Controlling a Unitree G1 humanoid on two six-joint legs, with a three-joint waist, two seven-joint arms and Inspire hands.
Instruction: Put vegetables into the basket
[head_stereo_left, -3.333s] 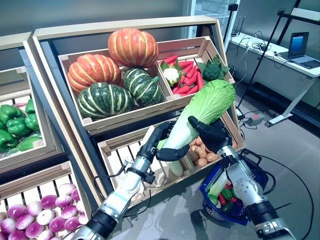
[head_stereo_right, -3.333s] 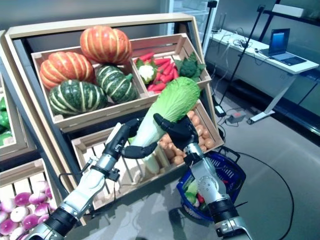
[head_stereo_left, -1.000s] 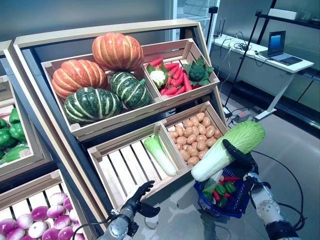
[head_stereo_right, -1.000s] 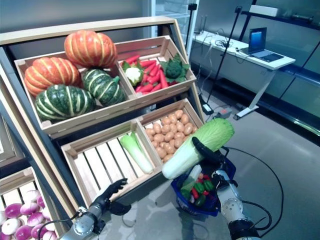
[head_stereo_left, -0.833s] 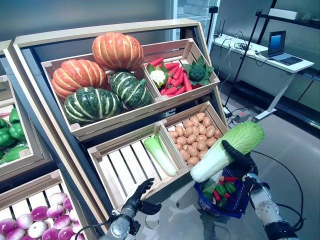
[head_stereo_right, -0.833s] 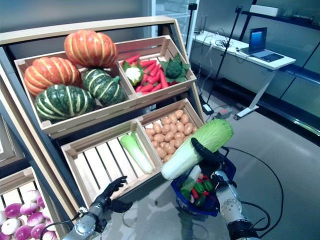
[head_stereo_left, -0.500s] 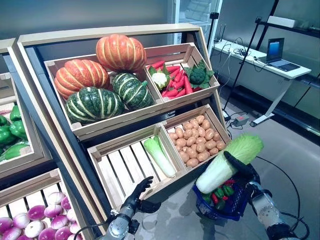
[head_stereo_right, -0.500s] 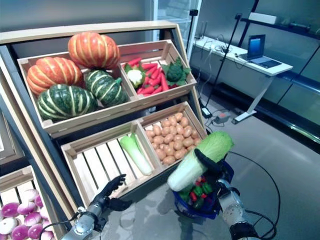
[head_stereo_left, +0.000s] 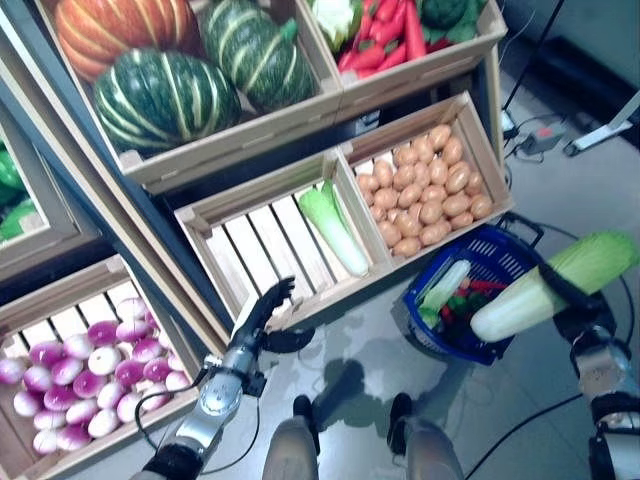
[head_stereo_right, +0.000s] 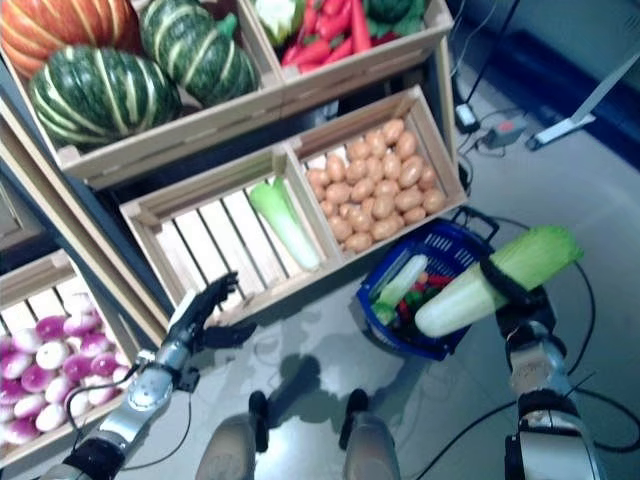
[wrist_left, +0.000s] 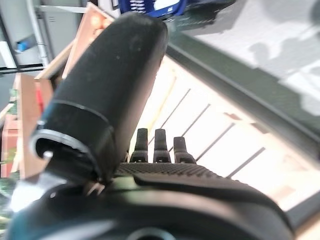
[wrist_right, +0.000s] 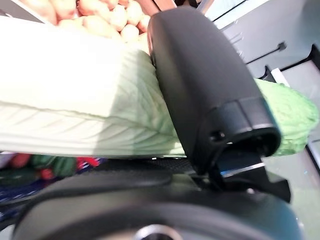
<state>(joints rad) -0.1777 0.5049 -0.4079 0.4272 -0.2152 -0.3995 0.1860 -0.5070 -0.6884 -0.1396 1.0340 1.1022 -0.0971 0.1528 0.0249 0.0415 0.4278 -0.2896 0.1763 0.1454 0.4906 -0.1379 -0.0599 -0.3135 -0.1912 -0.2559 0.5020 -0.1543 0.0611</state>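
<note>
My right hand (head_stereo_left: 572, 298) is shut on a large napa cabbage (head_stereo_left: 548, 286) with a white stalk and green leaves. It holds the cabbage level, just above the right side of the blue plastic basket (head_stereo_left: 437, 336) on the floor. In the right wrist view the thumb (wrist_right: 200, 85) lies over the cabbage (wrist_right: 75, 115). The basket holds a pale long vegetable (head_stereo_left: 444, 285) and small green and red ones. My left hand (head_stereo_left: 262, 315) is open and empty, fingers (wrist_left: 160, 145) straight, in front of the lower left crate's front edge.
The wooden stand (head_stereo_left: 300, 300) with its slanted crates rises right behind the basket and the left hand. Cables and a power strip (head_stereo_left: 540, 140) lie on the grey floor to the right, by a desk leg (head_stereo_left: 605, 130).
The camera has tilted down. My right hand has carried the cabbage from in front of the lower crates to the basket's right side. The left hand has let go of the cabbage and moved down.
</note>
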